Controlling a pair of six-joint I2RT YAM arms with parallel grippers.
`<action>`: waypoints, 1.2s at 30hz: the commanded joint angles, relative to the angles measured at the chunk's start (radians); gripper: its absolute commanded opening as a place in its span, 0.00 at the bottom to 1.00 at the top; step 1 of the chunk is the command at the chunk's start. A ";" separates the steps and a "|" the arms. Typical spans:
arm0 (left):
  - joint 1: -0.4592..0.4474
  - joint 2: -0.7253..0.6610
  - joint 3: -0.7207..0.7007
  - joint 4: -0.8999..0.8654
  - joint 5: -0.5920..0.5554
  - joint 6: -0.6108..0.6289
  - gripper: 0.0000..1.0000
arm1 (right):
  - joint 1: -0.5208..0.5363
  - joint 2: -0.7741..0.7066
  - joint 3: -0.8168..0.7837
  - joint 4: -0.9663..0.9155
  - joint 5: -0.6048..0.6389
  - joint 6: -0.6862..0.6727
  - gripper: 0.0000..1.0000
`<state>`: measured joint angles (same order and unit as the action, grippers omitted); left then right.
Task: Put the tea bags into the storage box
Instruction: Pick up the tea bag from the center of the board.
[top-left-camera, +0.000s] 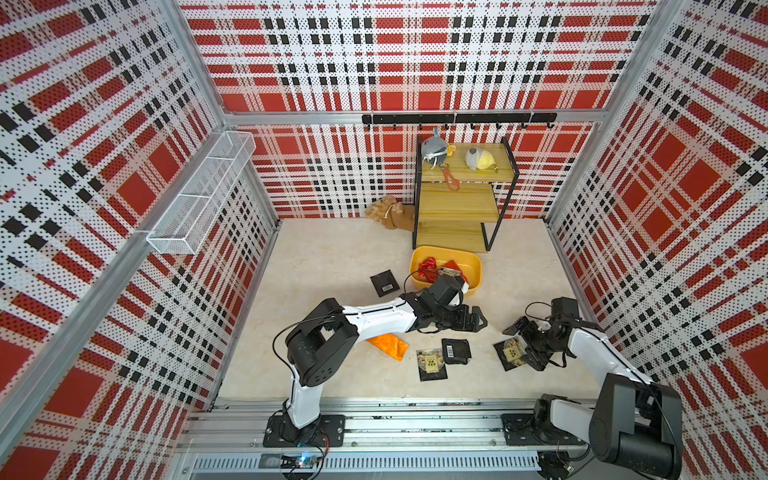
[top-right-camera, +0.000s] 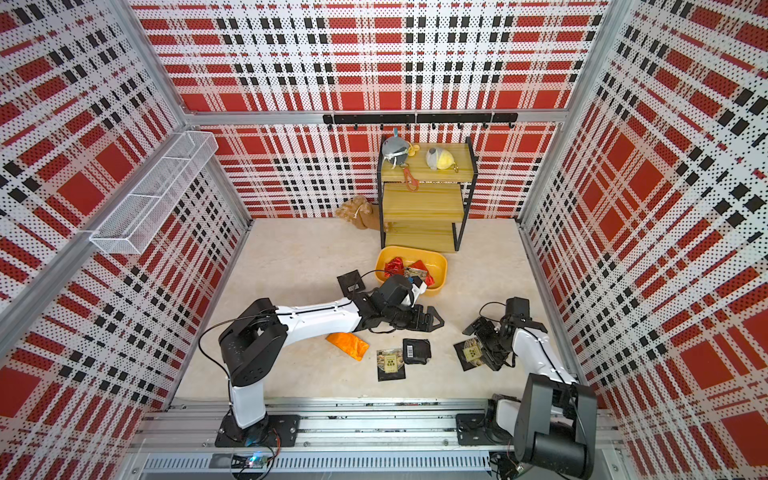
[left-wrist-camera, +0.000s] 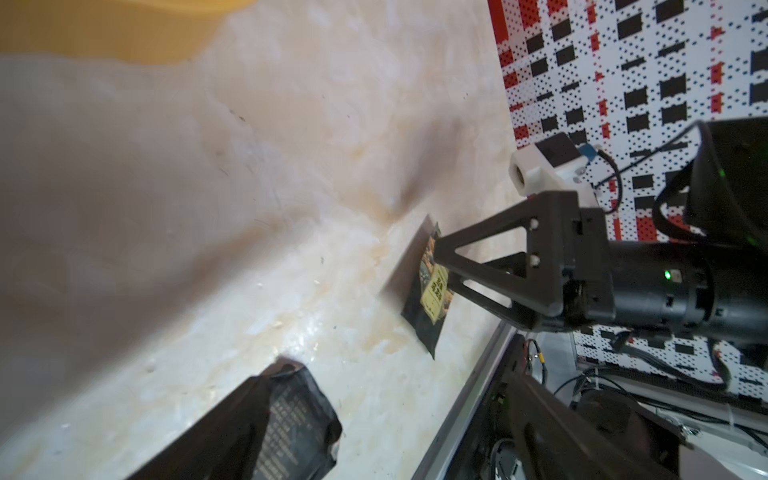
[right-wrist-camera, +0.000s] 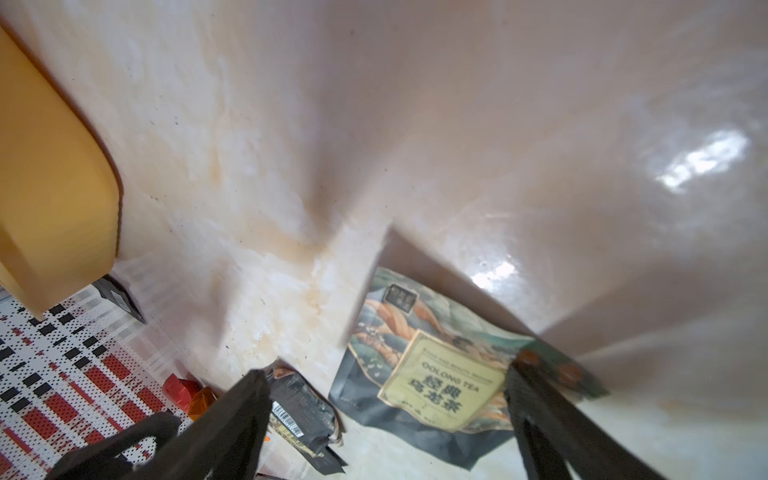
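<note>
1. Box (top-left-camera: 473, 261) sits on the bench (top-left-camera: 332, 257) just in front of the rack (top-left-camera: 457, 203), and looks reachable by both arms. Some tea bags are already in it: red foil (top-left-camera: 428, 266) plus a labelled one.
2. Five tea bags are loose on the bench. A black bag (top-left-camera: 384, 283) lies just beside the box on the left arm's side. The orange bag (top-left-camera: 388, 345) is partly under the left forearm. A pictured bag (top-left-camera: 432, 363) and a barcode bag (top-left-camera: 456, 351) lie just beside each other between the arms. The oolong bag (right-wrist-camera: 428, 374) is at the right arm.
3. Right end effector (right-wrist-camera: 386, 372): released, jaws wide. One finger is on each side of the oolong bag, tips low by the bench. Nothing is gripped yet. It looks lined up to pinch that bag.
4. Left end effector (top-left-camera: 476, 319): released and empty. It hangs between the box and the middle bags, pointing toward the right arm. My guess is the barcode bag is next, since it sits close in the left wrist view.
5. Risks:
   - The bags are flat, slick foil lying flush on the bench, so the fingers need an edge or the bag may slide out.
   - The arms are near each other, so they should take turns at the box.
</note>
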<state>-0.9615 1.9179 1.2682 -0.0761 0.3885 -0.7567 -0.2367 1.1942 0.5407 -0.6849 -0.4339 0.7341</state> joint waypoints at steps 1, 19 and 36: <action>-0.031 0.020 -0.047 0.112 0.063 -0.058 0.91 | 0.008 0.010 -0.025 0.031 0.030 -0.016 0.95; -0.094 0.173 -0.035 0.328 -0.002 -0.274 0.77 | -0.009 0.015 -0.049 0.056 0.013 -0.020 0.95; -0.141 0.280 0.028 0.399 -0.034 -0.337 0.66 | -0.052 0.012 -0.050 0.052 -0.022 -0.052 0.95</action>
<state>-1.0969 2.1666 1.2663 0.3008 0.3721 -1.0958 -0.2771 1.1931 0.5243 -0.6373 -0.4900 0.7078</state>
